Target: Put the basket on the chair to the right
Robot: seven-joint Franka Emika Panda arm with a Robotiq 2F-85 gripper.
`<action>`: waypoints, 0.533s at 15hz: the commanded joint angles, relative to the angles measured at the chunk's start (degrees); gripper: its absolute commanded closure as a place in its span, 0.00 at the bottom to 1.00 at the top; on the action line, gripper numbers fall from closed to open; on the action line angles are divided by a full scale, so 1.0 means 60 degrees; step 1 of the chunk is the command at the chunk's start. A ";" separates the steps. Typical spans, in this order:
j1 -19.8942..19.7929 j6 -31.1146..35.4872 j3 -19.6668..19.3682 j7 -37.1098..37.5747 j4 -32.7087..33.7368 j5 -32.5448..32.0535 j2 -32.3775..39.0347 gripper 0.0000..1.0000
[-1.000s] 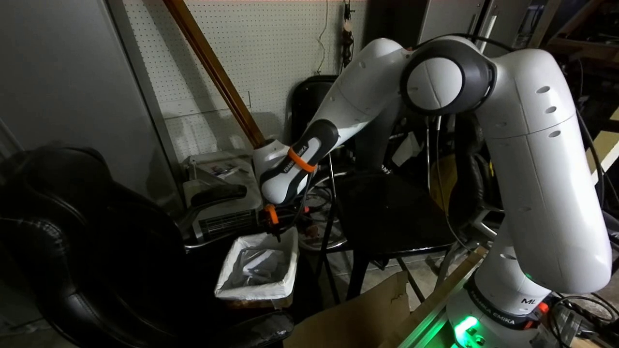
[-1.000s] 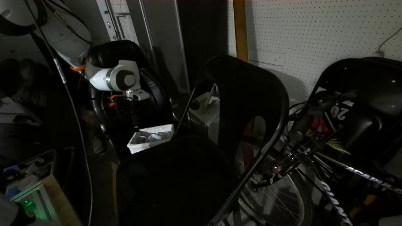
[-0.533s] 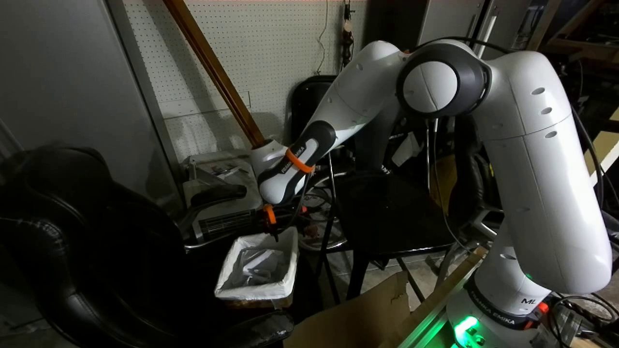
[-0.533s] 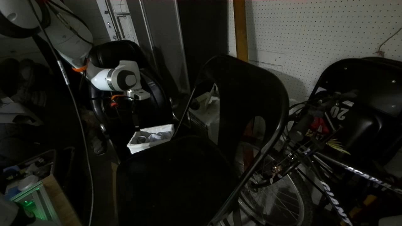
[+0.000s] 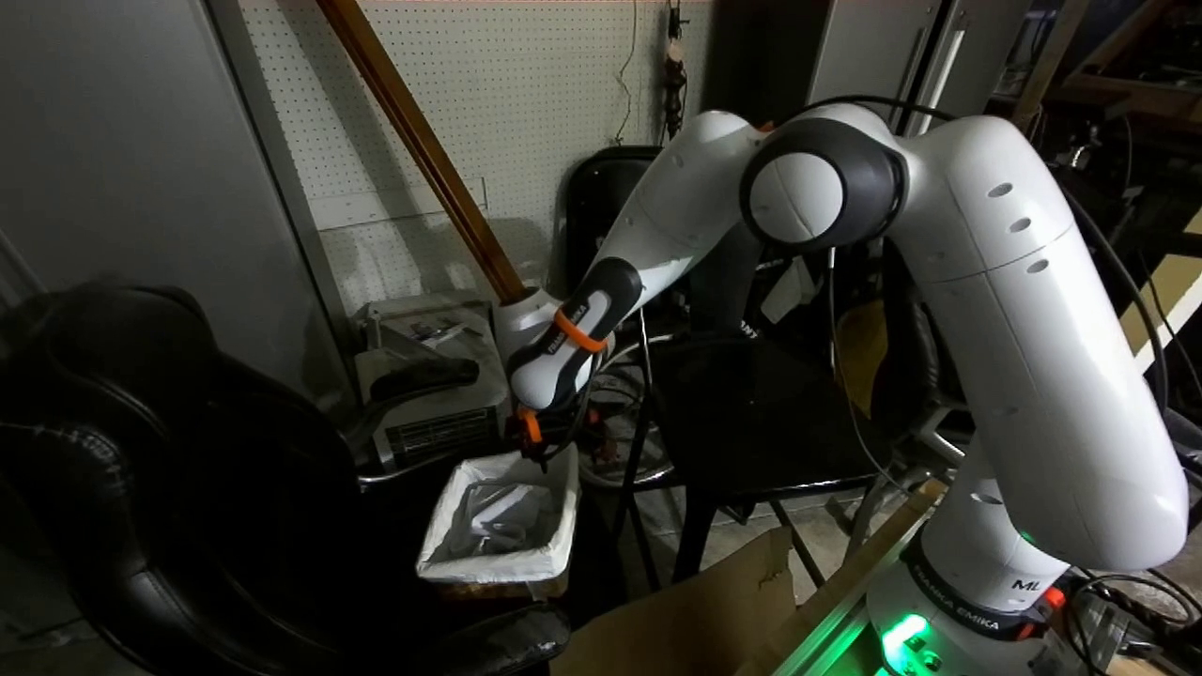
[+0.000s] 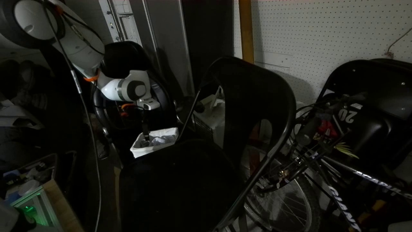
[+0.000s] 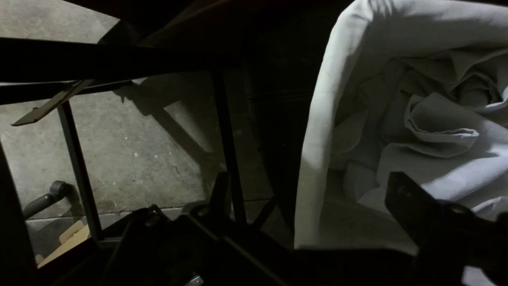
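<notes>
The basket is a small white bin with crumpled white material inside. It sits on the seat of the black padded armchair, and its rim shows in both exterior views (image 5: pixel 498 567) (image 6: pixel 151 150) and in the wrist view (image 7: pixel 317 131). My gripper (image 7: pixel 310 180) is open. Its fingers stand on either side of the basket's near rim, one outside over the floor, one over the inside; nothing is held. In an exterior view one dark finger (image 6: pixel 145 132) overlaps the basket's opening; how deep it reaches I cannot tell. The black chair, with a flat seat (image 5: pixel 770 413), also shows in an exterior view (image 6: pixel 180 183).
The padded armchair (image 5: pixel 169 451) has armrests beside the basket. A grey heater-like box (image 5: pixel 437 376) stands behind it. A bicycle (image 6: pixel 289 193) is behind the chair. Cardboard (image 5: pixel 695 610) lies near the robot's base. A cable hangs from the arm.
The arm has bent lower, and my gripper has come down to the basket's rim, shifting slightly right in the second exterior view. The basket and chair have not moved.
</notes>
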 commanded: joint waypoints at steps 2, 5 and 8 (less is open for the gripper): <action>0.0057 0.0668 -0.0205 -0.0011 0.1018 0.0283 0.1354 0.00; 0.0055 0.1159 -0.0266 -0.0050 0.1466 0.0450 0.2033 0.00; 0.0052 0.1281 -0.0406 -0.0037 0.1902 0.0576 0.2513 0.00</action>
